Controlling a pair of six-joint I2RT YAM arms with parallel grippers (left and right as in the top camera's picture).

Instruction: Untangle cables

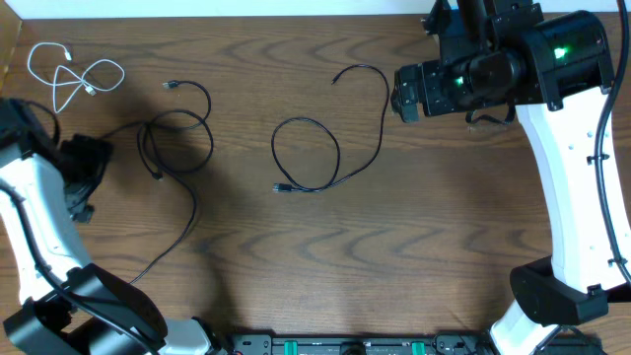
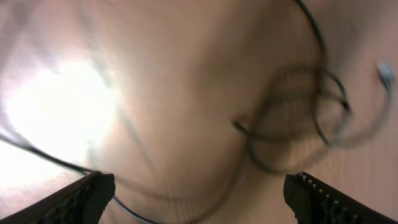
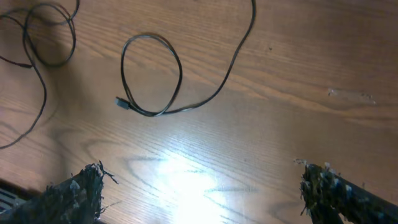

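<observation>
You're btwn grabs, nothing held. Ref = middle black cable, lying alone in one open loop. 2nd black cable sits left of it, well apart, coiled over itself, tail trailing lower left. White cable is further left & higher, clear of both. Left gripper, far left of ref: fingers wide apart, empty. Right gripper, just right of ref's upper end: also spread, empty. Cables look separated; the 2nd cable's coil prob remains. Next: pinch one strand only, then draw it out.
</observation>
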